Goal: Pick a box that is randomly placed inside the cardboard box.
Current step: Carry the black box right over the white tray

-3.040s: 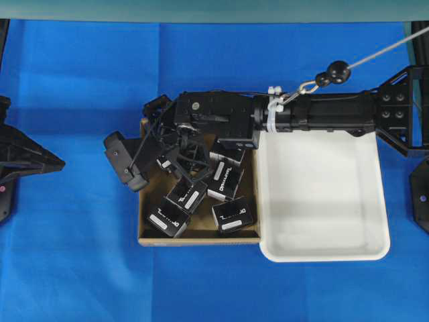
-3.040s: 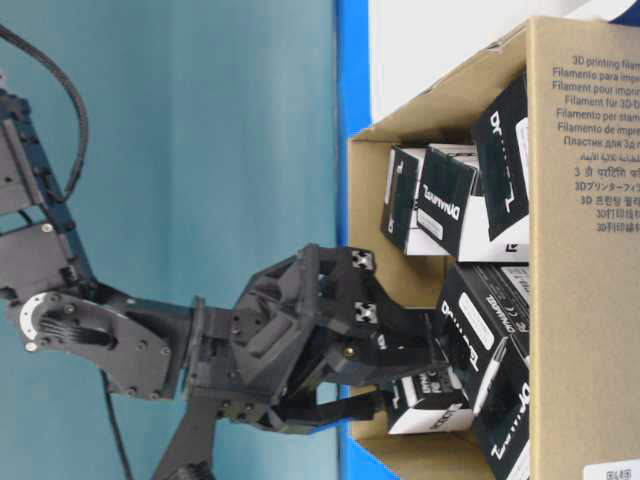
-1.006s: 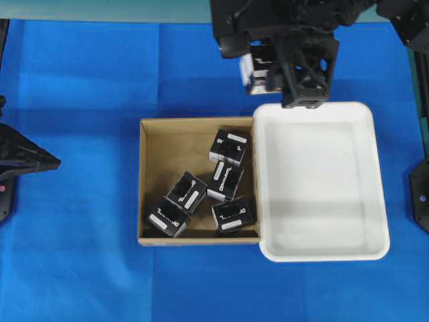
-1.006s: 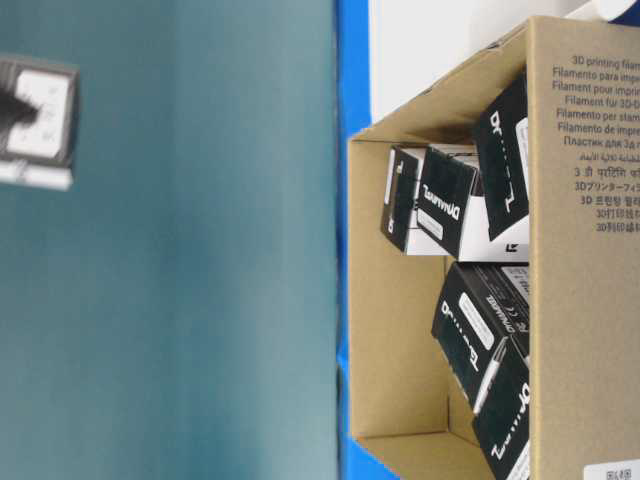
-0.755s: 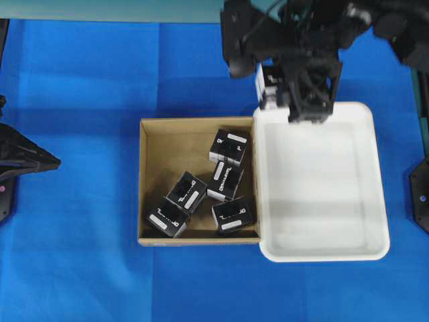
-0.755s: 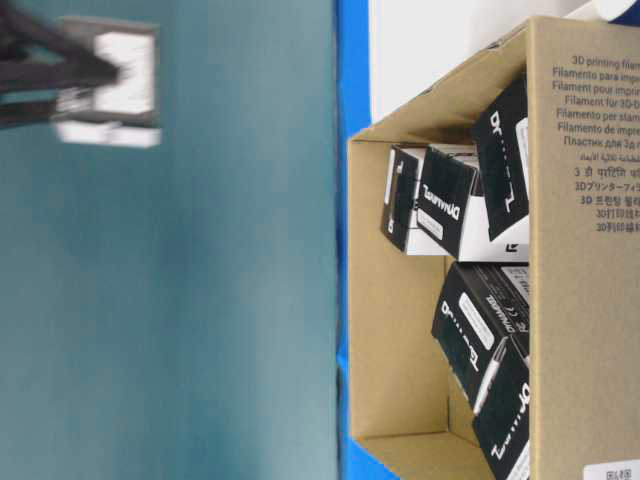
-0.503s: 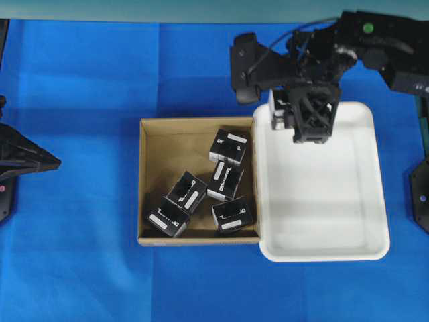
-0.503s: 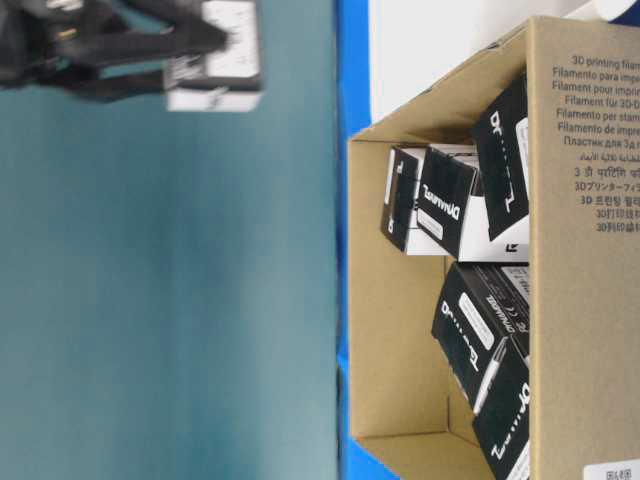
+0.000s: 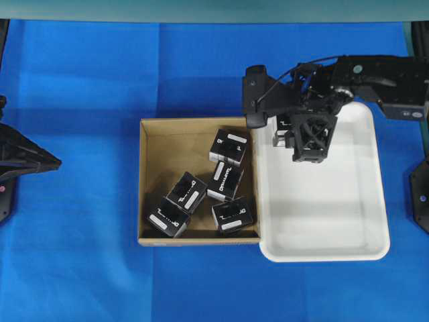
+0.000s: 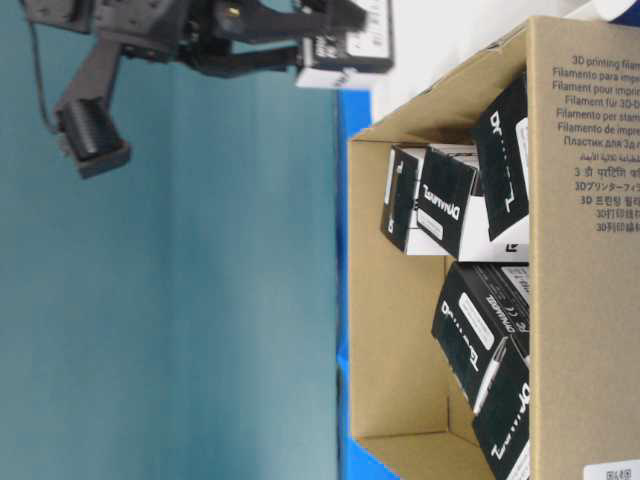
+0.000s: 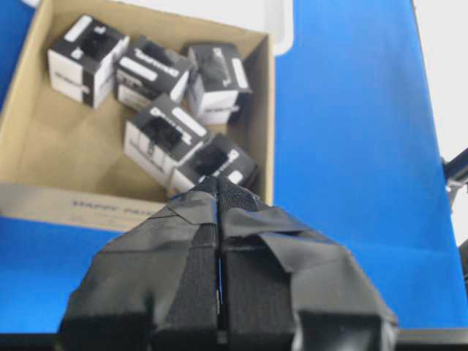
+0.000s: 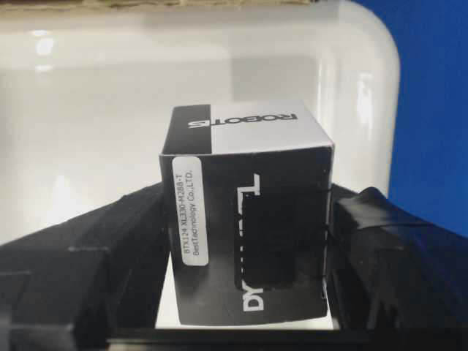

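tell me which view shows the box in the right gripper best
The right wrist view: the box fills the frame between the right gripper fingers, label readable. Overhead, the gripper hides nearly all of it above the white tray. At table level it shows only small and edge-on. The left wrist view misses it.

Table-level view appears turned on its side. The right gripper (image 10: 335,35) sits at the top of frame with a black-and-white box (image 10: 345,45) between its fingers, in front of a teal backdrop (image 10: 170,300); a wrist camera block (image 10: 92,135) hangs from the arm at upper left. The cardboard box (image 10: 580,300) fills the right side, printed text on its outer wall, with several black cartons (image 10: 445,205) jumbled inside, some leaning on each other; a strip of blue cloth (image 10: 352,120) runs along its open edge.
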Available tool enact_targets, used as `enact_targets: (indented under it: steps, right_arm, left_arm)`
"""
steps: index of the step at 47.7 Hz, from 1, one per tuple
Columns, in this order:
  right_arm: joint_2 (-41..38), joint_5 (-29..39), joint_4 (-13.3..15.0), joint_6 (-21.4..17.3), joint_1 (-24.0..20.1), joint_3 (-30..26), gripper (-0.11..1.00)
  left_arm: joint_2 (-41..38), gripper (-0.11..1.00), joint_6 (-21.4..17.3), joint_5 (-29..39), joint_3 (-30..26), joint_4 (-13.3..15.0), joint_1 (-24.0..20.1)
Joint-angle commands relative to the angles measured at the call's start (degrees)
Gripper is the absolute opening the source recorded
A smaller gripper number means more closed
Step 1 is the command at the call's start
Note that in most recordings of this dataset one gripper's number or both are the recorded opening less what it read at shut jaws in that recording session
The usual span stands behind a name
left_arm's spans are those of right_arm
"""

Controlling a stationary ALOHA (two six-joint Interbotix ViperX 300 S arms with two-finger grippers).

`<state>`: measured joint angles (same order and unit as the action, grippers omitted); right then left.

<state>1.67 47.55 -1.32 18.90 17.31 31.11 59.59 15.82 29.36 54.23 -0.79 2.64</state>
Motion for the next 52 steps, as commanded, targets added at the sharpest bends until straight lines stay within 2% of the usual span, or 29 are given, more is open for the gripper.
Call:
enact_targets:
  steps: [1, 21, 52]
  right_arm:
    - [-1.1, -2.9, 0.1, 0.0, -0.2, 0.6, 0.65]
    - [-6.8, -8.9, 0.3, -0.1, 0.1, 2.7, 0.64]
    - [-6.9, -9.9, 0.2, 0.0, 0.8, 2.1, 0.64]
  left_arm:
    - [-0.5, -0.07, 0.1, -0.5, -1.2, -0.1, 0.1]
    - [-0.6, -0.07, 0.1, -0.5, -1.1, -0.1, 0.1]
    - [-0.8, -0.07, 0.1, -0.5, -1.1, -0.2, 0.1]
